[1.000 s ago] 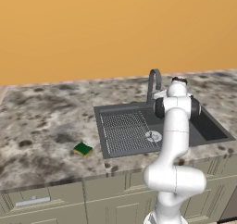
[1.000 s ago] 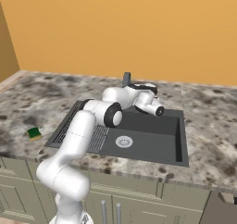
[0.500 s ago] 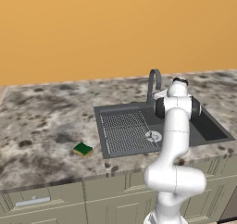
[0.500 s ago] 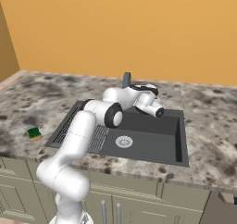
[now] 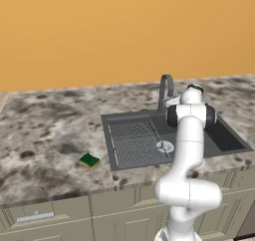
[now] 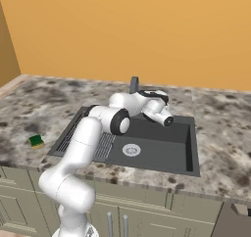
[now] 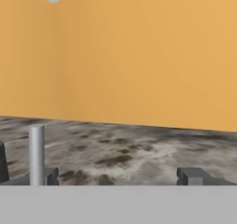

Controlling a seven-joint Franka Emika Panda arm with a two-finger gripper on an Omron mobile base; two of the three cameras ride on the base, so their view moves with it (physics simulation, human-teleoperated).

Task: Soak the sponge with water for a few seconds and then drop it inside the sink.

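The sponge [image 5: 89,161], a small block with a green top over yellow, lies on the counter left of the sink [image 5: 226,140]; from the right base it shows as the sponge [image 6: 36,141], well left of the sink [image 6: 162,155]. My arm reaches over the basin, with its hand up by the curved grey faucet [image 6: 133,82]. In the hand view my gripper [image 7: 120,177] is open and holds nothing. The faucet's upright handle lever stands just beside the left fingertip [image 7: 50,175]. Water is out of view.
A ribbed drainboard [image 5: 132,140] takes up the sink's left part, and a round silver drain [image 6: 131,150] lies in the basin. Mottled stone counter [image 5: 45,135] runs along an orange wall [image 5: 99,31]. Cabinet fronts [image 5: 35,217] sit below the counter edge.
The wrist has turned slightly beside the faucet. The sponge has not moved.
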